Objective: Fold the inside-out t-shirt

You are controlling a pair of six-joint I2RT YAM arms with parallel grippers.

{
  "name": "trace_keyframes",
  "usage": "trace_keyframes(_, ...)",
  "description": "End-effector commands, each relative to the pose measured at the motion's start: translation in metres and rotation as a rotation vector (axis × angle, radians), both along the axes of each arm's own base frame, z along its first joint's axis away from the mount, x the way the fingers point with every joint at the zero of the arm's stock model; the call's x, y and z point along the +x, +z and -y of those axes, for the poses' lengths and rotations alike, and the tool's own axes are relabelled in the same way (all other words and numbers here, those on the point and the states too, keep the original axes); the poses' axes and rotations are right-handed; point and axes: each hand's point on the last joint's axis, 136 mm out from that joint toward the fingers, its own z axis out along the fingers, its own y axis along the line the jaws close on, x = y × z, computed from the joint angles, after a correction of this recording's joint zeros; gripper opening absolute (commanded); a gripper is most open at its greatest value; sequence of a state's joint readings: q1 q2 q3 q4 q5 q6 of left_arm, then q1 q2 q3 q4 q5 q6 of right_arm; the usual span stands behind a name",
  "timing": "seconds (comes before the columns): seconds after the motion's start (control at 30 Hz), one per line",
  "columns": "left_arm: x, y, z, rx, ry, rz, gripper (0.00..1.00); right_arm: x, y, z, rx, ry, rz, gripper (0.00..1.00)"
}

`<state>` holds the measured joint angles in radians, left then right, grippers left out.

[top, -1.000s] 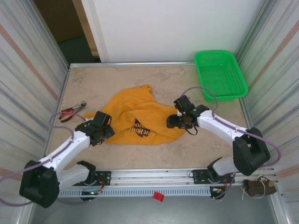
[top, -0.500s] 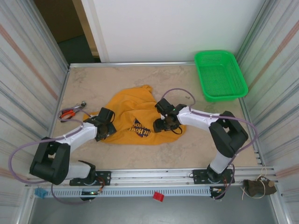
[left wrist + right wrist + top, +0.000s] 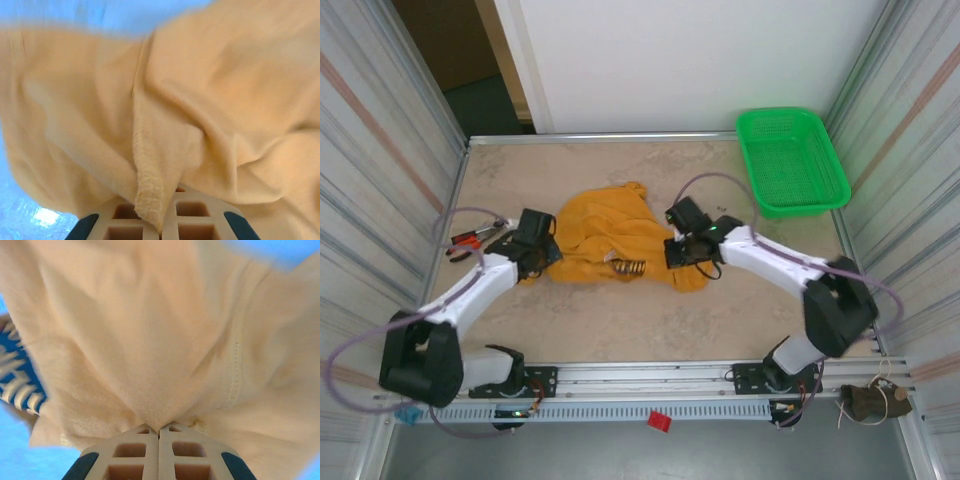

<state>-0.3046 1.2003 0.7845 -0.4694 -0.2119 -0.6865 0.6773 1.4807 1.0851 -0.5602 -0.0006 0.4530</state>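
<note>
Fingers [image 3: 125, 462] tight on t-shirt [image 3: 610, 235] (left and right)

The right claw [image 3: 159, 430] pinches a fold of the t-shirt [image 3: 150, 330].

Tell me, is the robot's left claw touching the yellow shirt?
Touching. In the left wrist view, the left gripper is pinched shut on a hemmed fold of the t-shirt, with the cloth running straight into its grip.
</note>
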Motion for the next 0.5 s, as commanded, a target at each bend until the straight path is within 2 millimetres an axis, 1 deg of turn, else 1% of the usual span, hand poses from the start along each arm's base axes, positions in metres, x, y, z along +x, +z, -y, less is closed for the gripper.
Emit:
trace_keyframes(0.0,0.009,0.095,0.001,-0.030,-0.051,0.219,0.00,0.014,0.096,0.019,0.111,-0.038,0.189,0.00)
trace_keyframes(0.03,0.008,0.119,0.003,-0.050,-0.064,0.272,0.00,0.015,0.120,0.024,0.141,-0.049,0.234,0.00)
trace_keyframes(0.07,0.007,0.144,0.006,-0.077,-0.080,0.332,0.00,0.016,0.147,0.030,0.175,-0.058,0.290,0.00)
trace_keyframes(0.1,0.005,0.174,0.009,-0.107,-0.094,0.406,0.00,0.015,0.175,0.036,0.207,-0.066,0.348,0.00)
trace_keyframes(0.13,0.001,0.196,0.011,-0.134,-0.102,0.461,0.00,0.012,0.199,0.041,0.234,-0.071,0.399,0.00)
trace_keyframes(0.2,-0.009,0.247,0.015,-0.194,-0.126,0.592,0.00,0.001,0.251,0.054,0.292,-0.081,0.520,0.00)
trace_keyframes(0.3,-0.028,0.314,0.022,-0.268,-0.167,0.770,0.00,-0.020,0.316,0.071,0.371,-0.081,0.673,0.00)
trace_keyframes(0.4,-0.043,0.367,0.031,-0.346,-0.209,0.911,0.00,-0.040,0.365,0.084,0.441,-0.080,0.802,0.00)
trace_keyframes(0.43,-0.045,0.377,0.033,-0.364,-0.215,0.936,0.00,-0.040,0.373,0.084,0.456,-0.080,0.827,0.00)
trace_keyframes(0.47,-0.045,0.387,0.035,-0.378,-0.220,0.955,0.00,-0.049,0.389,0.091,0.478,-0.085,0.878,0.00)
